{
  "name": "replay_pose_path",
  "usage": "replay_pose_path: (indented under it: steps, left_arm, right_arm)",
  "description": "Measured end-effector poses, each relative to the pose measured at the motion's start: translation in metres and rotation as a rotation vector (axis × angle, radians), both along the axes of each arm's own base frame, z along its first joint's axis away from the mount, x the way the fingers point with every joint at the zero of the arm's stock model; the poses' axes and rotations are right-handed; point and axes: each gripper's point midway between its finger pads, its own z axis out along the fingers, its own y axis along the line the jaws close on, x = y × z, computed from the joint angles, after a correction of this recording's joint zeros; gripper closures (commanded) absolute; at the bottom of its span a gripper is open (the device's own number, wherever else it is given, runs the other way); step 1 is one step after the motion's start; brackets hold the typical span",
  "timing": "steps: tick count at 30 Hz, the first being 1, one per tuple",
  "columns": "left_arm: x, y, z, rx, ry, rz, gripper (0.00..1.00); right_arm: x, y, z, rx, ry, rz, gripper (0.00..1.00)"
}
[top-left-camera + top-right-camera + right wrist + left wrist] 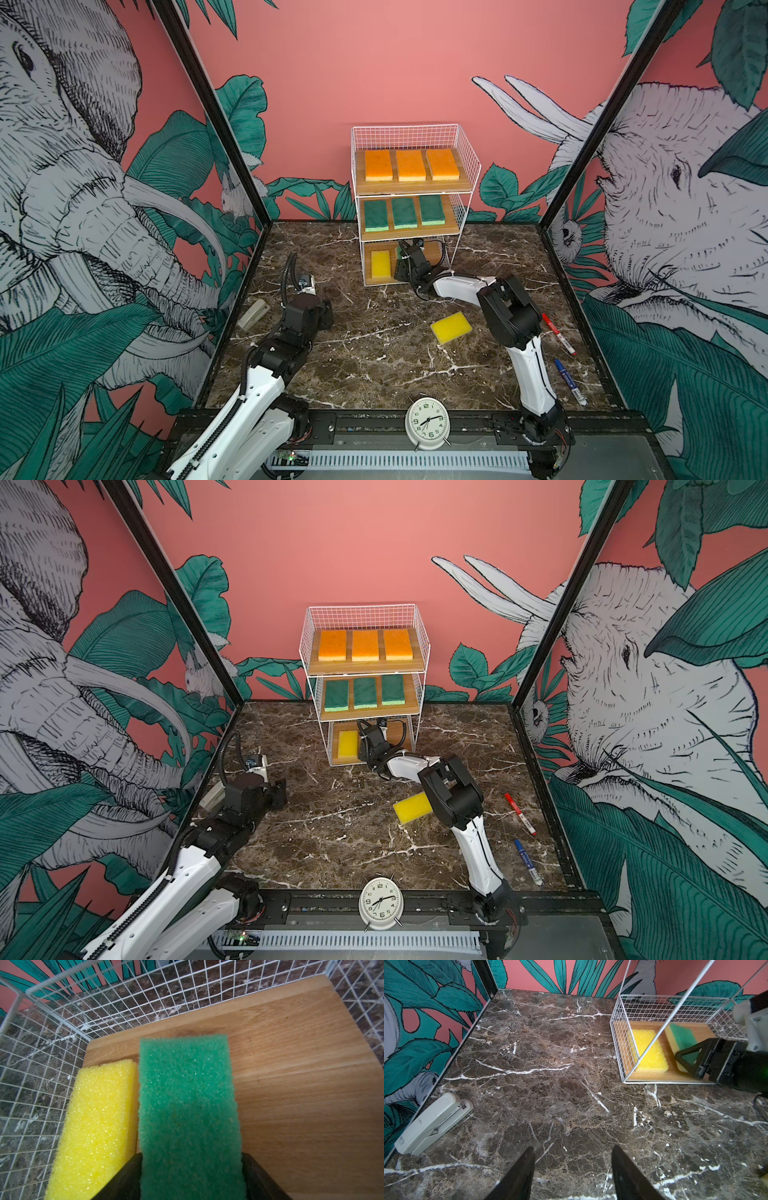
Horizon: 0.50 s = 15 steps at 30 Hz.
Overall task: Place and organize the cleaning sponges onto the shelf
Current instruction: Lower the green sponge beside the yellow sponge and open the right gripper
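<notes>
- One green sponge (187, 1105) is what matters here. It fills the centre of the right wrist frame, inside the bottom tier of the shelf (291, 1053), with its long side a narrow gap away from the yellow sponge (97, 1122) at lower left.
- My right tool (191, 1155) brackets it, one finger against each long side at the frame's bottom edge. I cannot tell whether the fingers are pinching the foam or only standing against it.
- At the right of the left wrist frame the sponge looks tilted rather than flat on the board. If I let go like that, I judge it could end up leaning on its yellow neighbour.
- Foam clings, so when I pull back a finger might drag the sponge forward off the board.
- In both top views, at centre, my tool reaches in beneath the middle tier. If I rise too soon I would strike that board or the wire.
- A second yellow sponge (451, 327) lies on the counter at lower centre, close to my right arm's elbow. A careless swing could shove it away.
- That sponge will want the bare board to the right of the green one, and a crooked green sponge would crowd that space.
- My left tool (572, 1149) hovers over bare counter at the bottom of its frame, fingers spread and empty. It is well apart and I see little risk from it.
</notes>
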Motion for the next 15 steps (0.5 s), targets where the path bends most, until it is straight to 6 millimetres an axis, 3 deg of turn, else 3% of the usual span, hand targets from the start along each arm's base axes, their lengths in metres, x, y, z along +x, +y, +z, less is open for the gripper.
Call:
replay_pose_path:
  steps: [15]
  left_arm:
    - [-0.0002, 0.0013, 0.0003, 0.003, -0.001, 0.006, 0.39]
  right_arm:
    - [0.0002, 0.0015, -0.0005, 0.002, 0.006, 0.004, 0.22]
